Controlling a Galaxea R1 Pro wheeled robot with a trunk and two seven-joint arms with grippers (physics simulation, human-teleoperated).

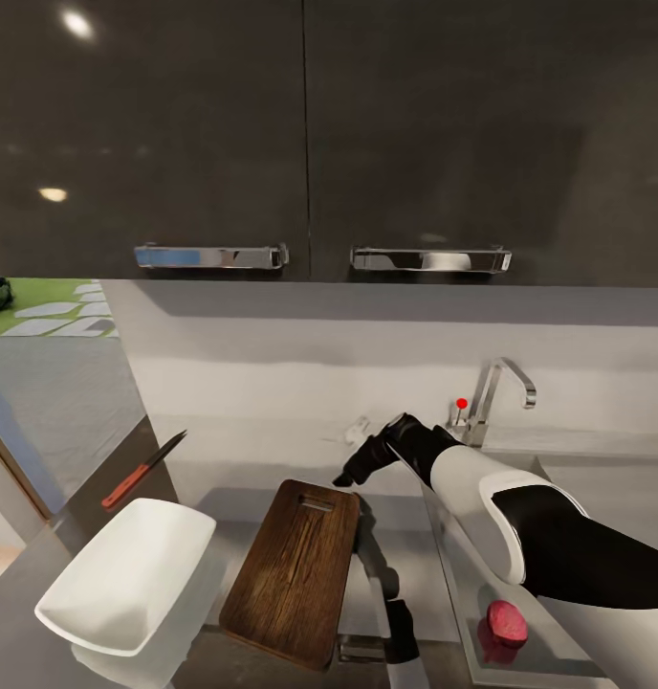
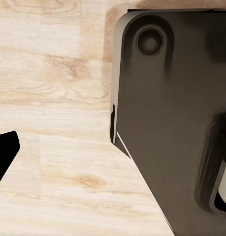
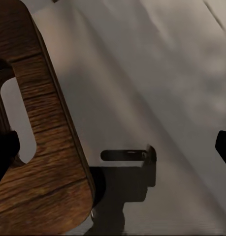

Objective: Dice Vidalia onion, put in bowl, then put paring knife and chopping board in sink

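Premises: a domestic kitchen, rendered in simulation. Across the upper half of the head view run glossy dark wall cabinets (image 1: 300,134) with chrome bar handles (image 1: 211,256). Below them is a pale backsplash wall (image 1: 367,383). At right of the frame stands a chrome gooseneck tap (image 1: 496,397) with a red-tipped lever, over a steel sink (image 1: 559,632). On the glossy grey countertop (image 1: 23,641) in the lower part lie a wooden chopping board (image 1: 293,572), a white square bowl (image 1: 128,574) and a red-handled knife (image 1: 142,469). The left wrist view shows light wood-plank flooring (image 2: 48,98).
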